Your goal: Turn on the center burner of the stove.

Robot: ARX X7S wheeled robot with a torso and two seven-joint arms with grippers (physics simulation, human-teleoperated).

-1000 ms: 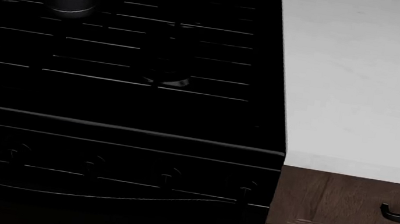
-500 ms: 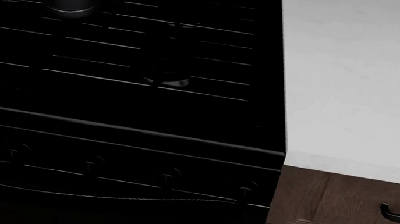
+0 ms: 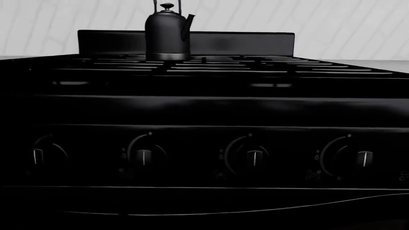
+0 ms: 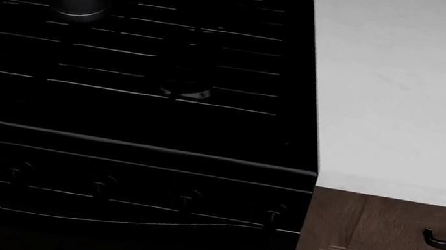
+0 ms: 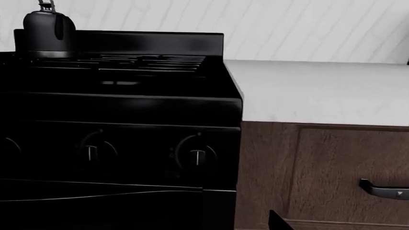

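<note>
**A:** Stove first: where is it? And which knob is the one we want?

**B:** It fills the near-left of the head view, hard against the left edge of the white countertop. Nearest us is the front panel with its row of knobs, all pointers upright, so as far as I can judge nothing is lit. Above the panel come the grates, and far back on them a dark kettle.

**A:** Which arm is better placed?

**B:** My guess is the left. Its wrist camera faces the panel squarely, four knobs strung along the stove's width, the middle ones straight ahead. The right wrist view sits off toward the wooden cabinet and its drawer handle, catching only the end knobs by the countertop edge.

**A:** And the fingers?

**B:** Only gripper tips show, at the bottom edge of the head and right wrist views, so how far open they are, or whether they hold anything, I cannot tell.

**A:** So the move?

**B:** Probably straight forward to the panel. Which knob serves the center burner I cannot read; the markings are too dim.
</note>
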